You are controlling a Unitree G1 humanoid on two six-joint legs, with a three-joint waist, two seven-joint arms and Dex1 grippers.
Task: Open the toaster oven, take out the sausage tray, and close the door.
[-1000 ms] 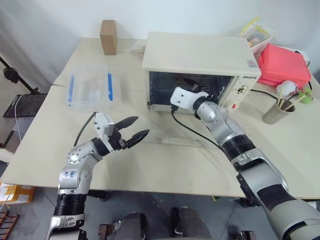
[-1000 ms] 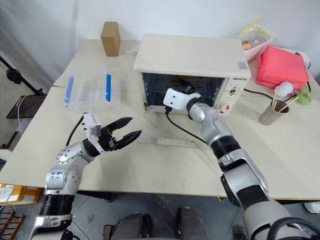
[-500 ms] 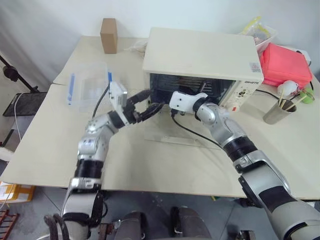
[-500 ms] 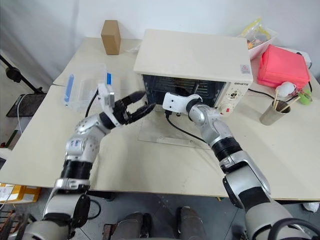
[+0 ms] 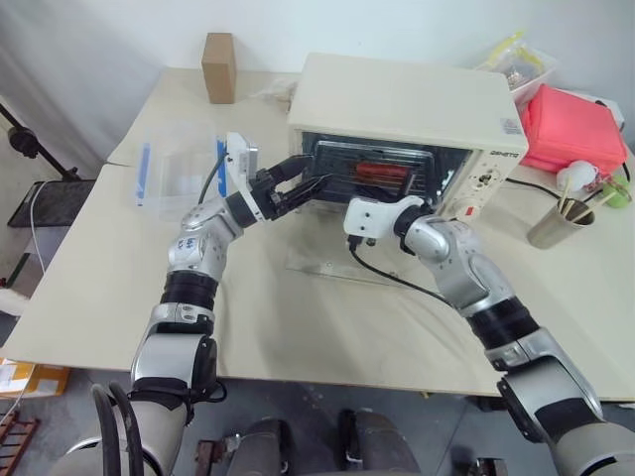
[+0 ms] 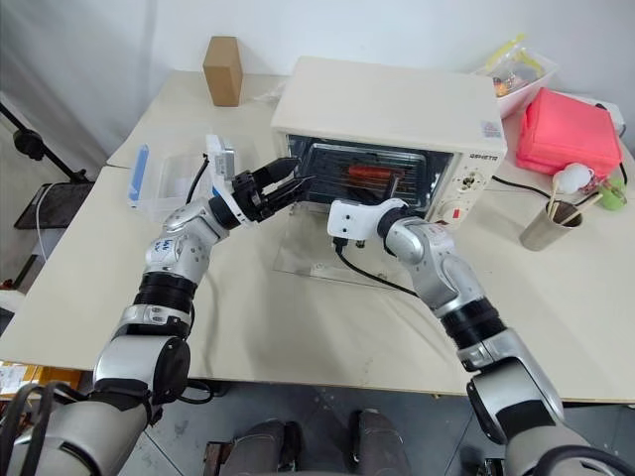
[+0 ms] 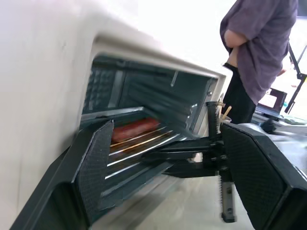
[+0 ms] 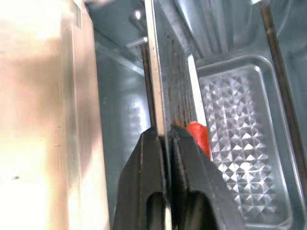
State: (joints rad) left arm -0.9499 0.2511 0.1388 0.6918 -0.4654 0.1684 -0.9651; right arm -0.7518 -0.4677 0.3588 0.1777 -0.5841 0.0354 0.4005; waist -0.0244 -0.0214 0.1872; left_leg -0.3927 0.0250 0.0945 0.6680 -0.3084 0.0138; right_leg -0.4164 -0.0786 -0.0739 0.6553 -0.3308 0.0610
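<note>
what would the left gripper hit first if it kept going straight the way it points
Probably the sausage tray inside the open toaster oven: the left gripper, fingers apart, aims into the opening's left side. Depth is unclear.

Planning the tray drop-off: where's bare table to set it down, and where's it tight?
Free: the table in front of the open door, and the strip between the door and the clear container. Crowded: right of the toaster oven, with the metal cup and red box. The oven mouth holds both grippers: left gripper, right gripper.

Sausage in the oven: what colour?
Red sausage; clearest in the right eye view.
</note>
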